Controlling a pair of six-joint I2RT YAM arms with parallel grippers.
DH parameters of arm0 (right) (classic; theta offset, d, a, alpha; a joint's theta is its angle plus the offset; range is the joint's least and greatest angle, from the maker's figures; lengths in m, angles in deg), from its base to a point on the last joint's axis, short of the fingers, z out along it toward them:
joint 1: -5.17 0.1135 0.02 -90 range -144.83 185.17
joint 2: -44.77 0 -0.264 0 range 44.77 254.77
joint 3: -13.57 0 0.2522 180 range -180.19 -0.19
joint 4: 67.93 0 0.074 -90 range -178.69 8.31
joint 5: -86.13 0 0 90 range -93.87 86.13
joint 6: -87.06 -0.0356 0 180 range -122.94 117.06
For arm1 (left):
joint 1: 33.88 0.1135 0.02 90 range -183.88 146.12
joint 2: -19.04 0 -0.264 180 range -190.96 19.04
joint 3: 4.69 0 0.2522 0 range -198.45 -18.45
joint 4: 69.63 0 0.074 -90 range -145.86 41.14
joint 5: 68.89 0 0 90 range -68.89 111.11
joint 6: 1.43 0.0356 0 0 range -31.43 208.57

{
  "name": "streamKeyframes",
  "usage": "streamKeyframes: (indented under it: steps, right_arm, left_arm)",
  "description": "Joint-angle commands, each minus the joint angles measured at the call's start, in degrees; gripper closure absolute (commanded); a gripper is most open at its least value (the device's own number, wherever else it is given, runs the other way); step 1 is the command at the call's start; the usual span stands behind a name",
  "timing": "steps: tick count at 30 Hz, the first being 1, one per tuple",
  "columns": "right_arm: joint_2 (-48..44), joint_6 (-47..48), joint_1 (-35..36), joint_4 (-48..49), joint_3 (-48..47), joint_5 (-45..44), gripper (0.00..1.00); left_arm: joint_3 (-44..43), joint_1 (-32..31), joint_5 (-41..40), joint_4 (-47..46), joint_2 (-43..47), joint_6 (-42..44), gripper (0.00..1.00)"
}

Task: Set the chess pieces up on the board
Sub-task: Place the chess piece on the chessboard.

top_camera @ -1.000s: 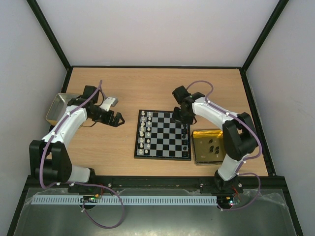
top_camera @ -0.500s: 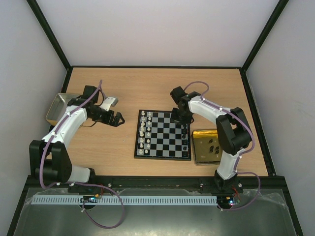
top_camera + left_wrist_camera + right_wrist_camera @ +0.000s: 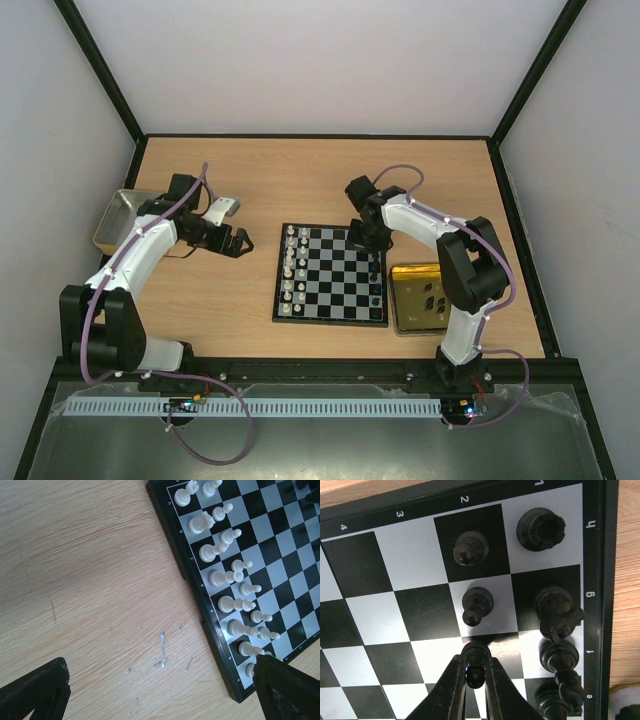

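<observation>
Silver tray [image 3: 118, 215] sits far left on the desk [image 3: 210, 300], not in play. Left end effector [image 3: 238, 243] is spread wide and holds nothing, over bare desk just left of the board [image 3: 330, 321]. Wrist view puts its fingers [image 3: 40, 692] at the two bottom corners.

White pieces [image 3: 216, 577] stand in the board's two left-hand rows. They look complete, though the nearest ones are partly hidden behind a finger.

The black set is only partly placed along the board's right edge. Right end effector [image 3: 476, 676] is narrow, pinched on a black pawn [image 3: 476, 655] just under its head. It holds the pawn upright over the second-row dark square, next in line after two standing pawns [image 3: 476, 605]. Can't tell if the base is touching the board.

Handling, my read: tiny, light, rigid, smooth and round, so it slips and tips easily. The neck under the head is the right hold. The knight [image 3: 557, 612] and bishop [image 3: 559, 655] are just beside the right-hand finger. Release should be a small opening, then a straight lift.

Gold tin [image 3: 405, 285] is just right of the board. Dark specks in it are likely leftover black pieces, but they're too small to confirm.
</observation>
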State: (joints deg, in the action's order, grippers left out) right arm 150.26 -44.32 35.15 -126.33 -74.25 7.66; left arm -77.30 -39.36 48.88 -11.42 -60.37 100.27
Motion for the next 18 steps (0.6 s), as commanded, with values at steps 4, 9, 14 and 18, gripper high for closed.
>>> streamKeyframes:
  steps: [4, 9, 14, 18]
  right_arm:
    - [1.0, 1.2, -0.2, -2.3, -1.7, -2.2, 0.9]
    - [0.6, 1.7, -0.2, -3.0, -1.5, -2.4, 0.89]
    - [0.1, 2.2, -0.2, -3.3, -0.8, -2.4, 0.9]
    - [0.3, 2.7, -0.2, -3.5, -0.4, -1.9, 0.9]
  left_arm:
    - [0.6, -0.2, -0.3, 0.4, 1.4, -0.3, 0.01]
    - [0.5, -0.2, -0.3, 0.5, 1.2, -0.1, 0.01]
    - [0.5, -0.2, -0.2, 0.5, 1.2, -0.1, 0.01]
    - [0.4, -0.2, -0.1, 0.6, 1.0, 0.0, 0.01]
